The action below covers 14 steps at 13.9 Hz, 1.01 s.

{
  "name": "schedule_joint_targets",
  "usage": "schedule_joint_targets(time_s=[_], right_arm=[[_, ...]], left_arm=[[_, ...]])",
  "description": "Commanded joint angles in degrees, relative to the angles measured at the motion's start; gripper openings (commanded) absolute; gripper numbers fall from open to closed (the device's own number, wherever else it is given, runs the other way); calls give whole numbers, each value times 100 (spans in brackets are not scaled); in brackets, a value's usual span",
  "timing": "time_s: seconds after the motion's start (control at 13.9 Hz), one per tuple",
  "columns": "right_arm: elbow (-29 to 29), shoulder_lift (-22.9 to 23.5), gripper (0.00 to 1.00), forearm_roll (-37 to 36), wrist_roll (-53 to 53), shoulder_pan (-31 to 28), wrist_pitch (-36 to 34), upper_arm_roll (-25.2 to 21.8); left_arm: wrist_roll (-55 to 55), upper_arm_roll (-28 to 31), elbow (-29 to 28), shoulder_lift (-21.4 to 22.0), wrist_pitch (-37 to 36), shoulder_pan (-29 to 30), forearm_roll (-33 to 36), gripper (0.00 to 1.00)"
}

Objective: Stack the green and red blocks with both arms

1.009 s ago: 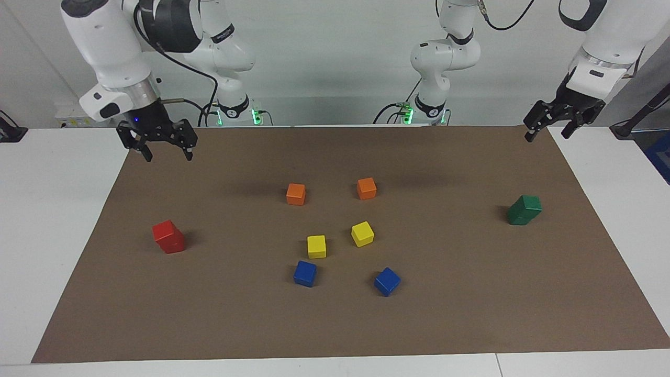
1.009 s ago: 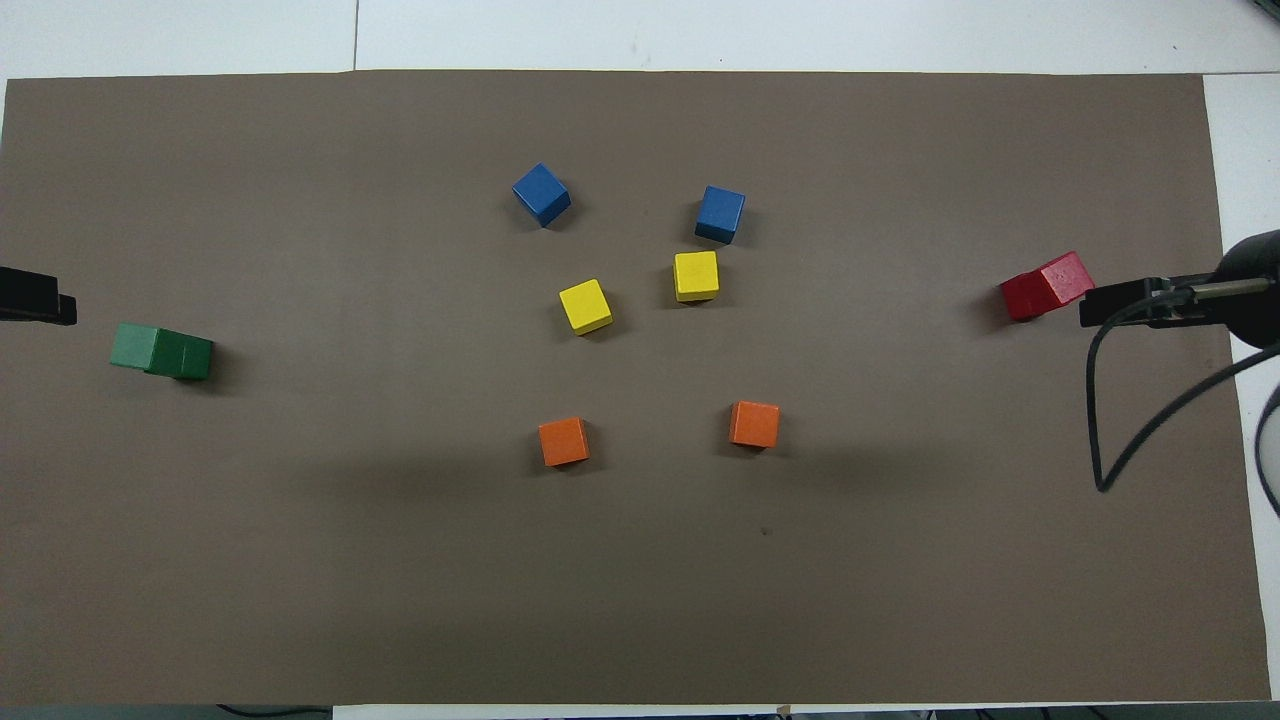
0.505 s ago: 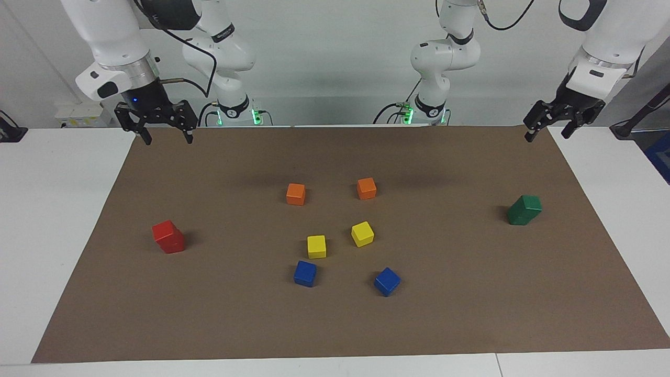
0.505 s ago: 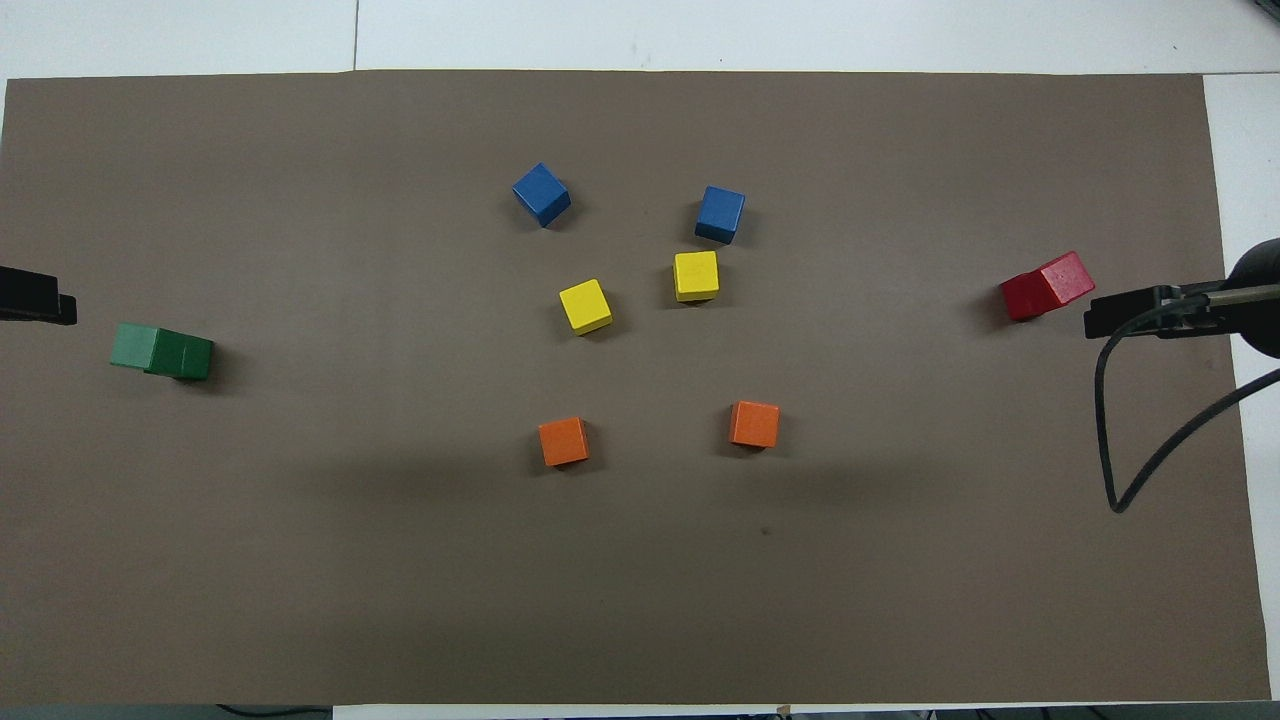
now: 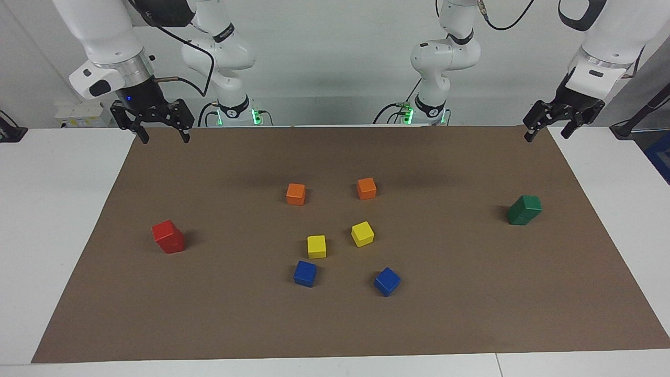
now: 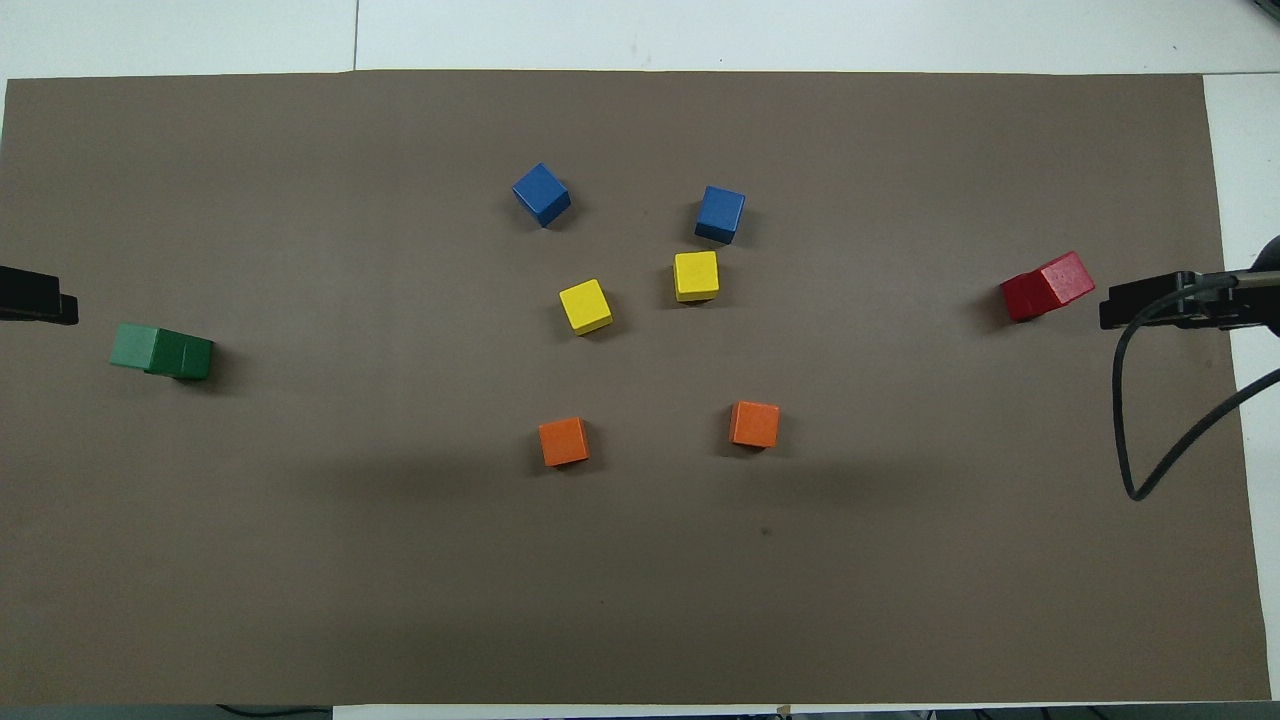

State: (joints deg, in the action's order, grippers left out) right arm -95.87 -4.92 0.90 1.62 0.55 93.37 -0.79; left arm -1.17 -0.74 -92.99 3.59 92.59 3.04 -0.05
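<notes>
Two red blocks [image 5: 168, 236] [image 6: 1045, 285] stand as one stack, slightly skewed, on the brown mat toward the right arm's end. Two green blocks [image 5: 524, 210] [image 6: 160, 351] form a second stack toward the left arm's end. My right gripper [image 5: 163, 138] [image 6: 1150, 303] hangs open and empty, high over the mat's corner by its base, well clear of the red stack. Over the mat's other corner nearest the robots, my left gripper [image 5: 547, 136] [image 6: 38, 297] also hangs open and empty, apart from the green stack.
In the mat's middle sit two orange cubes [image 5: 296, 193] [image 5: 366, 188], two yellow cubes [image 5: 316, 246] [image 5: 362, 233] and two blue cubes [image 5: 305, 273] [image 5: 387, 281], each alone. White table [image 5: 63, 209] borders the mat [image 5: 471, 293]. A black cable [image 6: 1150, 400] hangs from the right arm.
My right gripper has risen and drawn back toward its base, away from the red stack. The left arm and all blocks have stayed still.
</notes>
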Motion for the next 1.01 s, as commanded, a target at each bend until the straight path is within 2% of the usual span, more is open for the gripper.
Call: schedule_joint_targets(time_s=[0.0, 0.65, 0.94], right_arm=[[385, 264, 99, -20, 75, -63, -223, -9], [394, 282, 99, -38, 84, -160, -223, 0], [376, 273, 99, -142, 84, -151, -433, 0]], left_arm=[[-14, 56, 115, -42, 13, -102, 101, 100], [-6, 56, 123, -51, 13, -110, 101, 100], [-6, 56, 123, -51, 13, -119, 101, 100]])
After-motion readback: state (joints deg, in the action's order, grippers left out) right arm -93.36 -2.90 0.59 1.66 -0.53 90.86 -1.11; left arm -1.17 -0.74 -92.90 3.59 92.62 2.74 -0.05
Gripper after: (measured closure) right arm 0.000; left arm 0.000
